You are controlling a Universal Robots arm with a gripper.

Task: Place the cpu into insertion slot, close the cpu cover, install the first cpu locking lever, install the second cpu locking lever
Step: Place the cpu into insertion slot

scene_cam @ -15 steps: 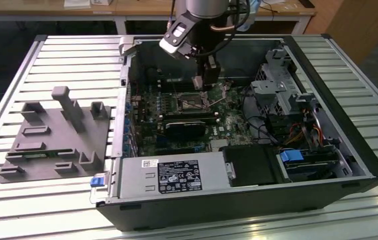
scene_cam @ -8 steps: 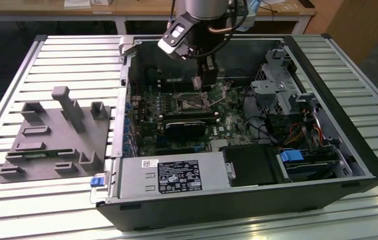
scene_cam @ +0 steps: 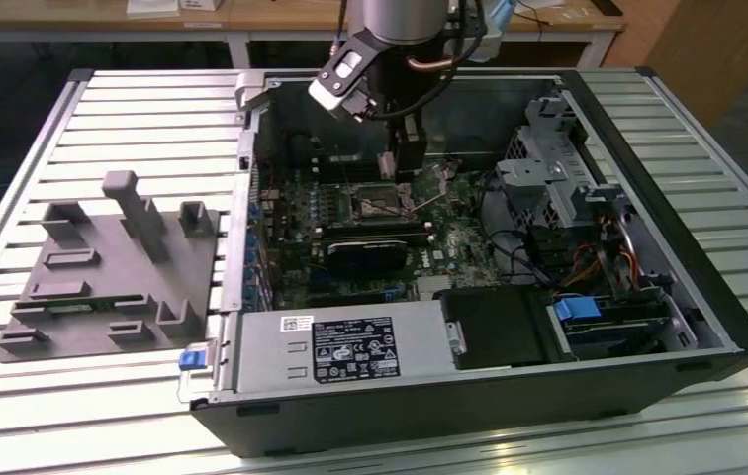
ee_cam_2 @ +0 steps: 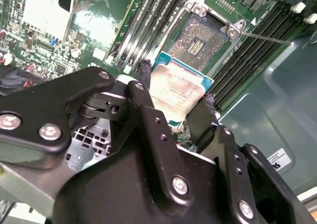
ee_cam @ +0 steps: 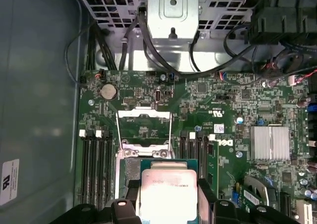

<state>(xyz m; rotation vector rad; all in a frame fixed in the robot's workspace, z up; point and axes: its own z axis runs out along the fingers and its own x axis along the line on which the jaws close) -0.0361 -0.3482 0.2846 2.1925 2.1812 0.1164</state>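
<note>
Starting at the exterior view's left, the grey fixture plate (scene_cam: 110, 267) sat well away from the gripper (scene_cam: 404, 160), outside the open computer case (scene_cam: 691, 327), and it played no part here. Moving across, the arm reached down into the case, with the gripper poised over the motherboard (scene_cam: 453, 262).

And in the second wrist view, there was the prize. The cpu (ee_cam_2: 171, 85) sat clamped between the two black fingers (ee_cam_2: 145, 83), one on each of two opposite edges. Its silver top faced up and it hung clear of the board.

Just beyond the fingertips lay the insertion slot (ee_cam_2: 198, 38), its dark centre bare inside the silver rim, with nothing seated in it. In the first wrist view the cpu cover (ee_cam: 143, 114) stood tilted up past the held chip, out of the way. Long black memory slots (ee_cam: 96, 159) ran along either side of the gripper.

A thin locking lever (ee_cam_2: 267, 37) angled away from the slot's far corner, apparently unlatched. Farther to the exterior view's right, the metal drive cage (scene_cam: 559, 168) stood apart from the gripper.

So by my reading this was step one, the placing itself, with cover and levers not yet touched. That placing called for the chip square to the rim, held level and directly above the dark centre. It needed to go down straight and gently, with no sliding across the contacts. A tilted or skewed drop looked like the real risk.
</note>
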